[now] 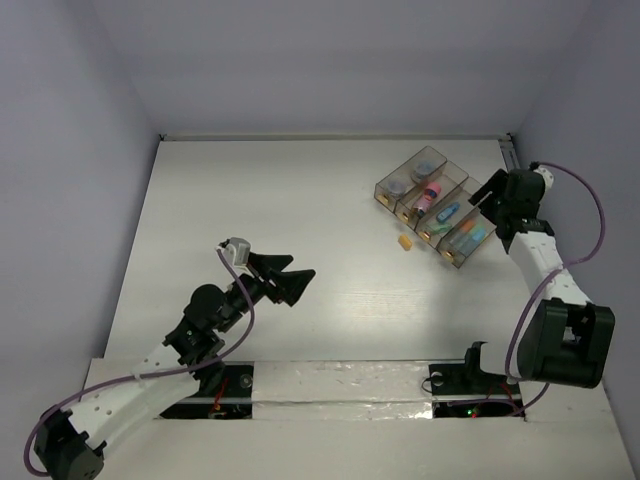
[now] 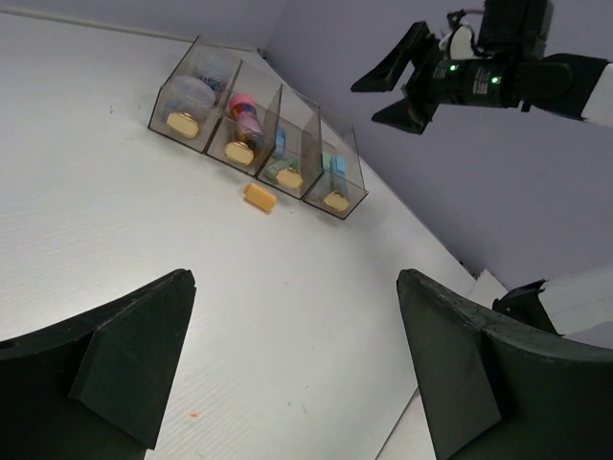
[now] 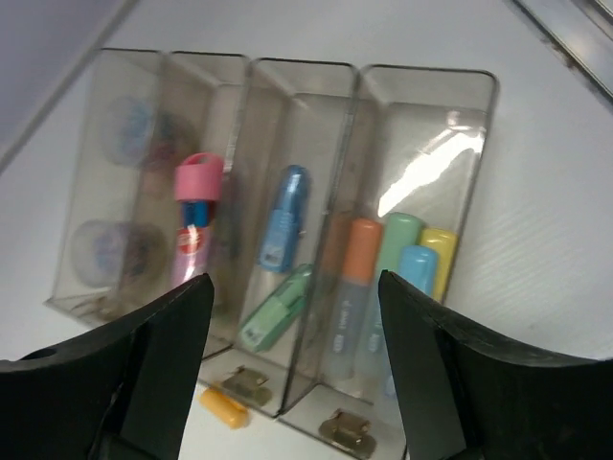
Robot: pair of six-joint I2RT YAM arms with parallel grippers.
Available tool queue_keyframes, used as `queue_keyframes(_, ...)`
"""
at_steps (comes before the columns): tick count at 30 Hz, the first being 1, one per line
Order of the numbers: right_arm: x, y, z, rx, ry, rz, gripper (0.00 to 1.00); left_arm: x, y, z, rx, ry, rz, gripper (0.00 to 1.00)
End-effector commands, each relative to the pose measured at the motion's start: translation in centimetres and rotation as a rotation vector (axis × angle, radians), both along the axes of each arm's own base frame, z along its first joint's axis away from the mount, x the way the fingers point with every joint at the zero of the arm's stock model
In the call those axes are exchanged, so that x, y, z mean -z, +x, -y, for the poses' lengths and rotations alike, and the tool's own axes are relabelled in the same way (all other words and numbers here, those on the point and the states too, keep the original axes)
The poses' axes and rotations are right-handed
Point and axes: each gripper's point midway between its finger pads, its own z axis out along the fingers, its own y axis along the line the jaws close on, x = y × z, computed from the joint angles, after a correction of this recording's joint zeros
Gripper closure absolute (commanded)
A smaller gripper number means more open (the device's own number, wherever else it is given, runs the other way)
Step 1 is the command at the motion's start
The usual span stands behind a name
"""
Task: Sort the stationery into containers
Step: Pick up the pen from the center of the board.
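The white desk fills most of the top view. The left arm reaches from the near left corner toward the middle of the desk, and the right arm stretches up the right side toward the far right corner. There, set at a slant on the desk, stands the smoky tray, its four long compartments side by side. The left hand is well apart from the tray over bare desk, its jaws spread wide with nothing between them. The right hand hangs above the tray's right side, jaws also parted and empty, looking down into the compartments. In the right wrist view, the rightmost compartment holds four markers packed together: an orange marker, a pale green marker, a light blue marker and a yellow marker. The next compartment holds a long blue piece and, nearer the front, a tilted green piece. The third holds a pink-capped marker. The leftmost holds a far clear tub and a near clear tub, both blurred through the walls. A small orange stub lies on the desk just beside the tray's front end.
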Motion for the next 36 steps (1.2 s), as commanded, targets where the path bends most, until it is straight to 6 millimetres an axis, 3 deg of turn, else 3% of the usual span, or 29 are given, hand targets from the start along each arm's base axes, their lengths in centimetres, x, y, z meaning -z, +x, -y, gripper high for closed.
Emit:
queue_keyframes(1,-5.2,0.9,-7.3,-0.346,-0.026,0.108,0.29,-0.8,-0.1,0.4,0.019,-0.021,0.032,0.15)
queue_keyframes(2,-5.1,0.7,-9.3,-0.416,-0.036,0.091,0.58,-0.9,0.0,0.4,0.017,-0.021,0.033,0.16)
queue_keyframes(4,-3.8,-0.4,-12.8,-0.549,-0.078,0.016,0.81,-0.6,0.1,0.5,0.014,-0.013,0.025,0.16)
queue_keyframes(5,-2.8,-0.9,-15.8,-0.637,-0.079,-0.024,1.0,-0.7,0.2,0.5,0.013,-0.014,0.024,0.16)
queue_keyframes(9,0.9,-2.9,-20.1,-0.791,-0.096,-0.172,1.0,-0.8,0.4,0.4,0.001,-0.013,0.021,0.16)
queue_keyframes(11,1.2,-3.3,-22.4,-0.88,-0.105,-0.175,1.0,-0.8,0.6,0.2,-0.014,-0.014,0.015,0.16)
queue_keyframes(12,1.3,-4.5,-25.6,-0.991,-0.098,-0.167,0.98,-0.6,0.7,0.1,-0.023,-0.011,0.01,0.17)
queue_keyframes(14,2.1,-5.5,-29.0,-1.158,-0.154,-0.167,0.93,-1.3,1.2,-0.7,-0.077,-0.034,0.01,0.19)
queue_keyframes(15,1.6,-7.1,-32.5,-1.295,-0.17,-0.13,0.82,-1.2,1.5,-1.2,-0.111,-0.031,-0.003,0.21)
queue_keyframes(16,2.9,-7.5,-33.7,-1.375,-0.211,-0.138,0.72,-2.0,1.9,-2.2,-0.162,-0.062,0.002,0.22)
queue_keyframes(19,4.0,-8.6,-37.9,-1.553,-0.208,-0.119,0.46,-4.2,1.8,-4.0,-0.236,-0.138,0.019,0.24)
queue_keyframes(21,4.0,-9.0,-40.1,-1.628,-0.199,-0.084,0.31,-4.8,1.7,-4.4,-0.245,-0.159,0.015,0.24)
queue_keyframes(22,3.0,-8.5,-41.5,-1.654,-0.205,-0.031,0.25,-5.7,1.4,-5.7,-0.283,-0.195,0.024,0.24)
queue_keyframes(23,4.1,-9.0,-42.9,-1.704,-0.214,-0.04,0.23,-6.4,1.3,-6.2,-0.296,-0.219,0.026,0.24)
queue_keyframes(26,3.3,-9.1,-46.6,-1.792,-0.252,0.015,0.2,-8.0,0.8,-8.3,-0.36,-0.268,0.03,0.23)
queue_keyframes(27,5.1,-9.1,-47.3,-1.808,-0.275,-0.022,0.19,-8.6,0.6,-8.8,-0.374,-0.281,0.034,0.23)
queue_keyframes(29,5.0,-9.5,-49.7,-1.857,-0.331,0.004,0.17,-9.6,0.3,-10.5,-0.43,-0.313,0.034,0.23)
queue_keyframes(30,6.6,-9.7,-50.1,-1.872,-0.351,-0.038,0.17,-9.9,0.3,-11.1,-0.451,-0.321,0.032,0.22)
queue_keyframes(33,7.0,-10.2,-51.8,-1.916,-0.399,-0.012,0.16,-10.5,0.0,-12.6,-0.505,-0.325,0.022,0.22)
queue_keyframes(36,8.2,-10.6,-52.2,-1.944,-0.466,-0.029,0.14,-11.5,-0.2,-13.7,-0.542,-0.332,0.024,0.22)
